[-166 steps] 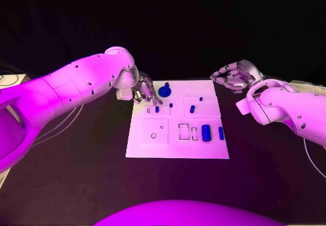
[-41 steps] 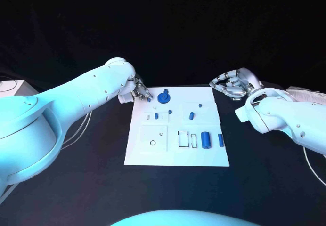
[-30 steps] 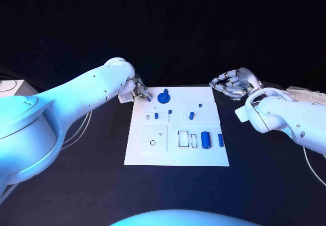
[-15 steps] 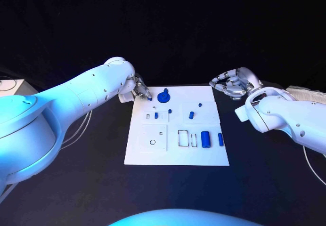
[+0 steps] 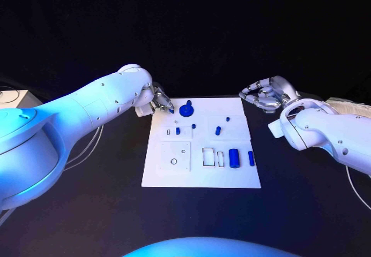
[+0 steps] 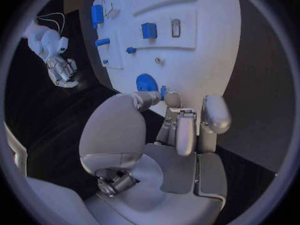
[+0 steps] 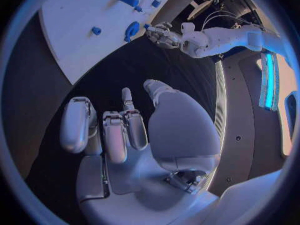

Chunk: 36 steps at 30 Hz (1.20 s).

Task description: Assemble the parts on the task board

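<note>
Two white arms reach over a black bench (image 5: 93, 203) w/ the white task board (image 5: 201, 179) at centre. Left hand (image 5: 160, 101) sits at the board's far left corner, fingers curled round a small blue part (image 6: 163, 91), pinching it just beside the round blue part (image 5: 186, 111). Right hand (image 5: 265, 93) hangs off the board's far right corner, fingers curled in, holding nothing. Other blue parts lie on the board: a thick cylinder (image 5: 234, 158) and a slim pin (image 5: 251, 157) near the right edge, several small pieces mid-board.
</note>
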### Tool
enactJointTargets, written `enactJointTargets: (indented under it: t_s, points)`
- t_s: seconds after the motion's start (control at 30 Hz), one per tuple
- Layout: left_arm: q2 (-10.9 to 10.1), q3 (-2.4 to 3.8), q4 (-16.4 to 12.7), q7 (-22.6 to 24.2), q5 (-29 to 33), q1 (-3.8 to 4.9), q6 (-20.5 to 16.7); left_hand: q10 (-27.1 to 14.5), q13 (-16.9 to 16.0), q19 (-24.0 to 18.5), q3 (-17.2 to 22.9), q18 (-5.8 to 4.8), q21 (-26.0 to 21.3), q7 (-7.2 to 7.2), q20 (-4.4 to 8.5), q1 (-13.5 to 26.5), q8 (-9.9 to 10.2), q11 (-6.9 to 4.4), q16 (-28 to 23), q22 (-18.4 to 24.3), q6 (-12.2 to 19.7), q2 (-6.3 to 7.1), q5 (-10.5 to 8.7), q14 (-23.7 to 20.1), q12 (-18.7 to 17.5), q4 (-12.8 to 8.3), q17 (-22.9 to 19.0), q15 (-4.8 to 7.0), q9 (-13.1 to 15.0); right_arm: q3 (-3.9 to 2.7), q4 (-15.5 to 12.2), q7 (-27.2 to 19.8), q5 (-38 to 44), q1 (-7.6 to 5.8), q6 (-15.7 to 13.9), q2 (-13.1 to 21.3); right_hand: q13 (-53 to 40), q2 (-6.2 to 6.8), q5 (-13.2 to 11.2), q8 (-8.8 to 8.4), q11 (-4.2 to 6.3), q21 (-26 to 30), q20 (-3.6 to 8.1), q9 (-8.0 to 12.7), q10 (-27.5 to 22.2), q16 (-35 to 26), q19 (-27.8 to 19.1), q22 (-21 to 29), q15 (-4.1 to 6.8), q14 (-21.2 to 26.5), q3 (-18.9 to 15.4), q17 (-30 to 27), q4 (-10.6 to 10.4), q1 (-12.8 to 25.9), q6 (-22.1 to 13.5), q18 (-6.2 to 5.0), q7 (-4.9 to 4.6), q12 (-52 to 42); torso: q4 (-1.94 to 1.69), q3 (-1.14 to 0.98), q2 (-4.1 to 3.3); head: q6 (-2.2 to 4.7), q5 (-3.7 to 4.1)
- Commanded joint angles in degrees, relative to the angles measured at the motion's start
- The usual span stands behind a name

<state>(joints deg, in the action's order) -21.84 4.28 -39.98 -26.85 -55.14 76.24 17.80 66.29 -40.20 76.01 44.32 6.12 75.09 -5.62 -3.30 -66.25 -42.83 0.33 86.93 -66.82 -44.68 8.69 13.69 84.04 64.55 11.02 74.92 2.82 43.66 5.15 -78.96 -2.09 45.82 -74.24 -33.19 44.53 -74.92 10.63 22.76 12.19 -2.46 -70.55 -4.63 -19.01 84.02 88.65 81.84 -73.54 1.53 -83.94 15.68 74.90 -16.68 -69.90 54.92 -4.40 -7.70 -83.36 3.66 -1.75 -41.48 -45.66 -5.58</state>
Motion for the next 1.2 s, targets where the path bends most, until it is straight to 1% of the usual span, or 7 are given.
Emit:
enactJointTargets:
  t_s: [0.03, 0.23, 0.27, 0.6, 0.87, 1.07, 1.2]
  points:
    - [-1.1, 0.02, -2.1, -0.8, 2.5, 0.04, -1.0, 1.1, -0.7, 0.7, 9.0, -0.75, 0.6, 1.2, 0.15, 1.0, -1.1, -0.29, 0.4, -0.8, -1.8, 0.21, 2.59, 4.0, 0.4, -9.8, 9.2, 0.45, 2.8, -0.02, 0.0, -0.3, 0.1, 0.0, 0.5, 0.2, -11.2, -0.55, 0.2, 0.32, -0.35, -0.2, -0.05, -0.1, 3.2, -0.1, 0.0, -0.1, -0.33, -5.3, -0.3, 13.2, 0.1, -0.1, -0.3, -0.15, 0.05, -0.3, -0.17, -0.07, 0.13, 0.09, -0.08]
    - [-5.1, 0.03, -8.7, -1.7, 2.7, 0.08, -2.6, 2.5, -1.6, 1.3, 8.9, -0.92, 1.2, 1.57, 0.48, 1.9, -1.3, -0.66, 0.9, -1.6, -2.7, 0.55, 5.39, 4.4, 0.7, -10.8, 10.2, 0.79, 2.4, -0.01, 0.1, -0.2, 0.1, 0.01, 0.3, 0.7, -11.1, -0.6, 0.3, 0.39, -0.34, 0.0, -0.05, -0.1, 3.1, -0.2, 0.0, 0.1, -0.32, -5.3, -0.3, 13.1, 0.1, -0.1, -0.3, -0.19, 0.07, -0.2, -0.65, -0.3, 0.58, 0.03, 0.04]
    - [-6.3, 0.04, -10.9, -1.8, 2.5, 0.08, -3.3, 2.9, -1.9, 1.5, 8.9, -0.98, 1.4, 1.66, 0.55, 2.1, -1.3, -0.76, 1.0, -1.9, -2.9, 0.62, 6.02, 4.5, 0.9, -11.0, 10.5, 0.87, 2.3, -0.01, 0.1, -0.2, 0.1, 0.01, 0.3, 0.8, -11.1, -0.6, 0.3, 0.39, -0.34, 0.0, -0.05, -0.1, 3.1, -0.2, 0.0, 0.1, -0.32, -5.3, -0.3, 13.1, 0.1, -0.1, -0.3, -0.19, 0.07, -0.2, -0.82, -0.35, 0.75, -0.08, 0.1]
    - [-12.5, -0.05, -23.1, -1.9, -1.8, -0.11, -7.3, 3.6, -2.4, 1.9, 9.0, -1.11, 1.8, 1.88, 0.73, 2.4, -1.4, -0.96, 1.1, -2.4, -3.5, 0.79, 7.19, 4.6, 1.0, -11.4, 10.8, 1.05, 2.0, 0.01, 0.6, -0.3, 0.1, 0.07, 0.2, 1.2, -11.1, -0.6, 0.3, 0.39, -0.34, 0.0, -0.05, -0.1, 3.1, -0.2, 0.0, 0.1, -0.32, -5.3, -0.3, 13.1, 0.1, -0.1, -0.3, -0.19, 0.07, -0.2, -1.37, -0.5, 1.31, -0.39, 0.15]
    - [-15.8, -0.15, -30.0, -1.8, -6.0, -1.97, -10.2, 4.1, -2.9, 2.2, 9.1, -1.24, 2.2, 1.98, 0.79, 2.5, -1.4, -1.06, 1.2, -3.0, -3.8, 0.88, 7.42, 4.7, 1.3, -11.6, 10.9, 1.12, 2.0, 0.06, 0.6, -0.3, 0.1, 0.16, 0.2, 1.5, -11.1, -0.6, 0.3, 0.39, -0.34, 0.0, -0.05, -0.1, 3.1, -0.2, 0.0, 0.1, -0.32, -5.3, -0.3, 13.1, 0.1, -0.1, -0.3, -0.19, 0.07, -0.2, -1.8, -0.54, 1.51, -0.57, 0.17]
    - [-16.8, -0.45, -32.4, -1.8, -7.0, -3.26, -11.6, 4.3, -3.0, 2.3, 9.1, -1.27, 2.3, 2.03, 0.83, 2.6, -1.4, -1.1, 1.2, -3.1, -3.9, 0.93, 7.51, 4.7, 1.3, -11.7, 10.9, 1.16, 1.9, 0.08, 0.5, -0.3, 0.0, 0.23, 0.2, 1.6, -11.1, -0.6, 0.3, 0.39, -0.34, 0.0, -0.05, -0.1, 3.1, -0.2, 0.0, 0.1, -0.32, -5.3, -0.3, 13.1, 0.1, -0.1, -0.3, -0.19, 0.07, -0.2, -2.01, -0.55, 1.68, -0.87, 0.41]
    - [-17.1, -0.77, -33.3, -1.8, -7.3, -4.25, -12.1, 4.4, -3.2, 2.4, 9.1, -1.3, 2.4, 2.05, 0.84, 2.6, -1.4, -1.12, 1.2, -3.2, -3.9, 0.96, 7.55, 4.7, 1.4, -11.7, 10.9, 1.18, 1.9, 0.09, 0.4, -0.3, 0.0, 0.29, 0.2, 1.7, -11.1, -0.6, 0.3, 0.39, -0.34, 0.0, -0.05, -0.1, 3.1, -0.2, 0.0, 0.1, -0.32, -5.3, -0.3, 13.1, 0.1, -0.1, -0.3, -0.19, 0.07, -0.2, -1.92, -0.54, 1.57, -0.83, 0.26]
